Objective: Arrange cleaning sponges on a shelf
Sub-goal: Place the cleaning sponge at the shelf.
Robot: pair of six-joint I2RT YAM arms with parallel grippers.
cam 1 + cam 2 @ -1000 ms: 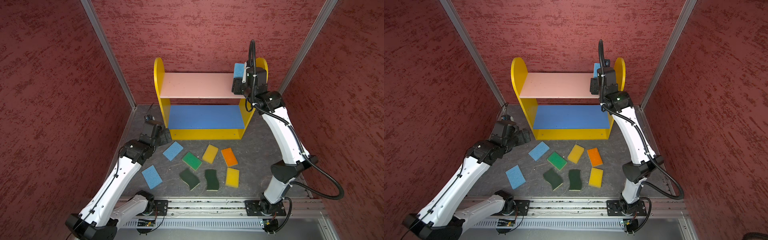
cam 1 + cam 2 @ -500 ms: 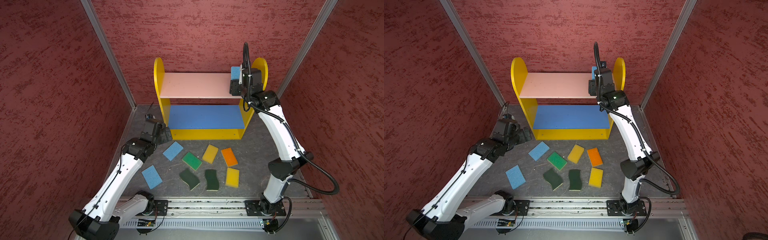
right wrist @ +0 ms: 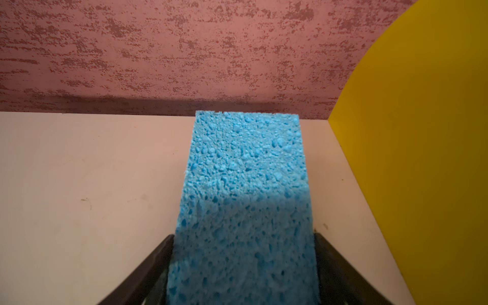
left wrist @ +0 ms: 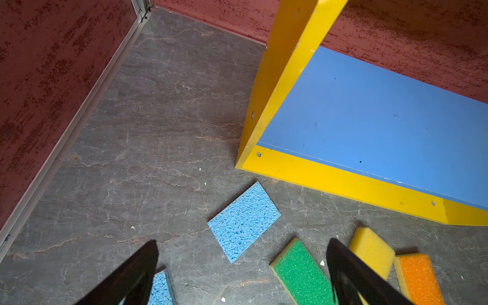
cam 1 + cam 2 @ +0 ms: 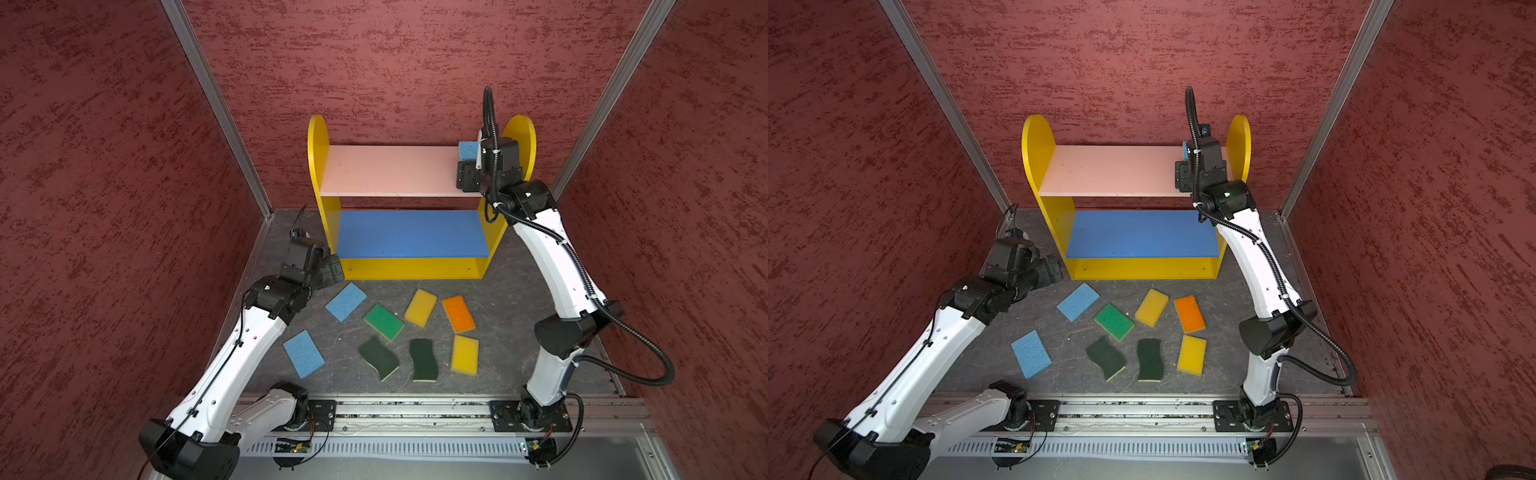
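shelf [image 5: 317,166] yellow sides, pink top board [image 5: 390,170], blue middle board [image 5: 411,232] | light-blue sponges [image 5: 346,302] pitted | yellow sponges [image 5: 420,307] | orange sponge [image 5: 459,313] | bright-green sponge [image 5: 383,321] | dark-green sponges [image 5: 378,358] | walls [image 5: 104,166] mottled red | floor [image 5: 519,291] veined grey

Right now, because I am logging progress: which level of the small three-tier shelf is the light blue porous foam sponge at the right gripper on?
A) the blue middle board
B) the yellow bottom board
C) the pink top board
C: the light blue porous foam sponge lies over the pink top board, beside the yellow round-topped side panel. It sits between the right gripper fingers.
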